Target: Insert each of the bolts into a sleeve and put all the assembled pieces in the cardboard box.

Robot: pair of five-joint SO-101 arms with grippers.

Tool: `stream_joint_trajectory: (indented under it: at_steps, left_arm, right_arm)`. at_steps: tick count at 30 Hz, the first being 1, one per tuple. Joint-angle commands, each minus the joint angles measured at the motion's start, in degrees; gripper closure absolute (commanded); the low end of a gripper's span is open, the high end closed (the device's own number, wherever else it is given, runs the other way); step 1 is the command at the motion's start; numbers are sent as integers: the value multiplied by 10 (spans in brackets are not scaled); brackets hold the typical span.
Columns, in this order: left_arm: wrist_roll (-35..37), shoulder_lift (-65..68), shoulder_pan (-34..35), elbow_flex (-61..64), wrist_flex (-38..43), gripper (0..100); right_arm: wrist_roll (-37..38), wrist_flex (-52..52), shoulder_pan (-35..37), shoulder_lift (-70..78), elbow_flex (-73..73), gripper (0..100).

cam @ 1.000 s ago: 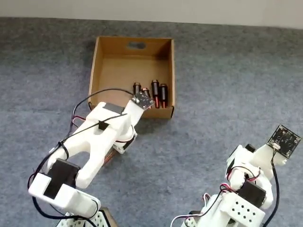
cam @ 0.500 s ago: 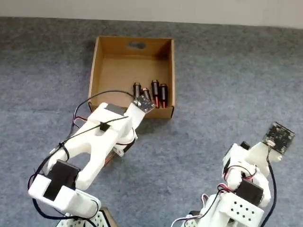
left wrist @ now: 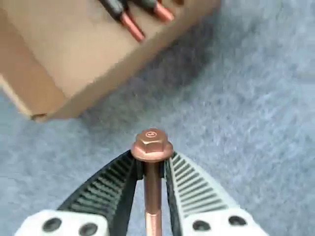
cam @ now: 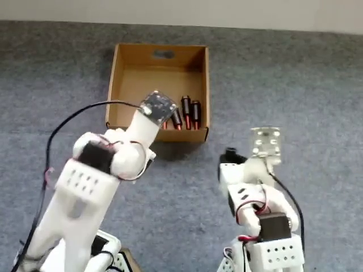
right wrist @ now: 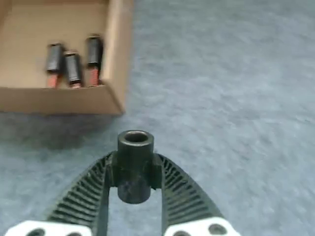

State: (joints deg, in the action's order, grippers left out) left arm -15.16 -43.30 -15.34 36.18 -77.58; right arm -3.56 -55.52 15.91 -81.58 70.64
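My left gripper (left wrist: 152, 162) is shut on a copper bolt (left wrist: 151, 146), whose hex head stands past the fingertips, above the grey carpet just outside a corner of the cardboard box (left wrist: 59, 73). My right gripper (right wrist: 134, 167) is shut on a black sleeve (right wrist: 134, 160) with its open bore facing toward the camera, short of the box's front wall (right wrist: 59, 101). Finished pieces (cam: 187, 113), black sleeves with copper ends, lie side by side inside the box (cam: 116, 85) near its front right corner. In the high view the left arm (cam: 113, 164) rises in front of the box, and the right arm (cam: 258, 181) stands to its right.
Grey carpet (cam: 283, 85) covers the table all round the box. The box's walls stand up from the carpet, and its back half (cam: 153, 71) is bare. Cables loop off the left arm (cam: 62, 130).
The left arm has reared up by the box's front wall. The right arm has swung from the right edge toward the middle, nearer the box.
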Motion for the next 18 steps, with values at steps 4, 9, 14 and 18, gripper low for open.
stream_joint_trajectory:
  at_steps: [4, 9, 14, 18]
  left_arm:
    - [98, -163, 7, -22, 80, 992]
    - [114, -222, 5, -15, 178, 992]
    - [116, -224, 3, 17, 281, 992]
    - [171, -225, 3, 27, 323, 992]
  right_arm:
    - [-1, 177, 64, -1, 20, 993]
    - [-1, 255, 86, -1, 65, 993]
    - [-1, 255, 141, -24, 69, 993]
    - [0, 256, 155, -130, 96, 993]
